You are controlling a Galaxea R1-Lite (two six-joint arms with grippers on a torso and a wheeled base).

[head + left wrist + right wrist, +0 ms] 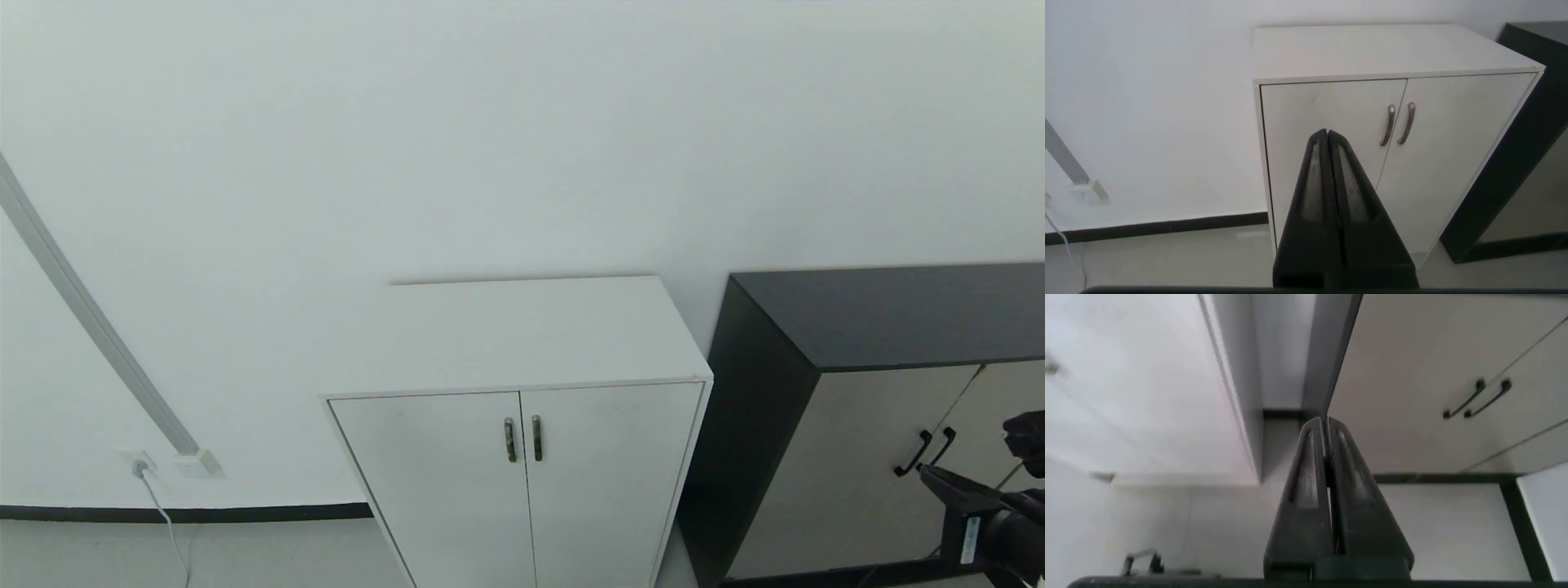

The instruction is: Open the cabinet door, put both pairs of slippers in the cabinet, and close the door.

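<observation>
White cabinet [514, 335] on the floor [82, 555], back against the pale wall [490, 122]; both doors shut, meeting at the middle; two upright metal handles [510, 439] side by side along that seam, one on each door. Just beside its right flank, across a narrow gap, a black sideboard [898, 314] with pale doors, likewise shut, and a pair of curved black handles [913, 454].

Left gripper [1328, 135] facing the white cabinet's left door, well apart from it; fingers [1310, 188] pressed flat together, nothing between. Right gripper [1328, 422] low at the robot's right, in front of the sideboard, aimed toward the gap between the two pieces of furniture; closed tight on nothing as well; touching neither door.

Farther left along the wall, a grey conduit [82, 306] slanting down to a pair of wall sockets [194, 466]; a plug in one, white cable [167, 518] trailing down toward the floor; black skirting [180, 513] along the wall's foot, ending at the white cabinet's left side.
</observation>
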